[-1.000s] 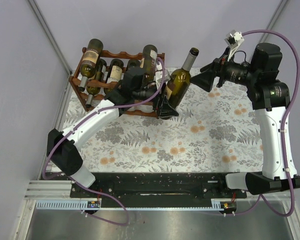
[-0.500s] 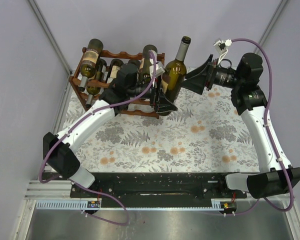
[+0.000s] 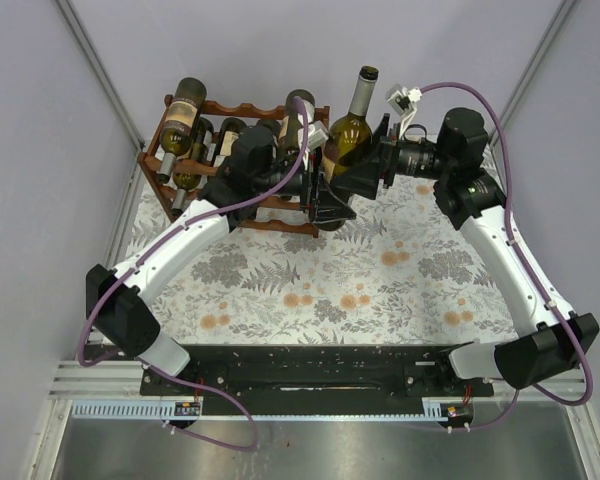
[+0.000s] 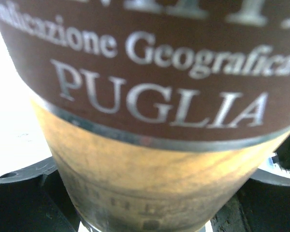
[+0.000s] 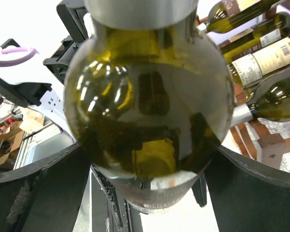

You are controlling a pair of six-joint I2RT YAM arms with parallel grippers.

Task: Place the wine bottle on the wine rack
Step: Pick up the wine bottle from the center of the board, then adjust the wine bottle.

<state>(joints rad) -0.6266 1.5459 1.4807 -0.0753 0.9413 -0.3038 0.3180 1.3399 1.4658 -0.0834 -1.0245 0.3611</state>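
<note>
The wine bottle (image 3: 345, 140) is held nearly upright above the surface (image 3: 380, 290), just beside the right end of the wine rack (image 3: 235, 106). Its base is pinched in the left tool (image 3: 332, 202). The right tool (image 3: 352, 178) is spread around its body. About five other bottles (image 3: 188, 108) lie racked.

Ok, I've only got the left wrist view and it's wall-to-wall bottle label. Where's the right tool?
Observer: The right tool is at the wine bottle, with its fingers spread wide on either side of the upper body.
Operator: Is the bottle standing or lying?
Observer: It's roughly upright with the neck up, and the left tool is clamped low on its body.
Operator: And the rack?
Observer: The wine rack stands right beside the bottle on the left arm's side, with several racked bottles lying in it.
</note>
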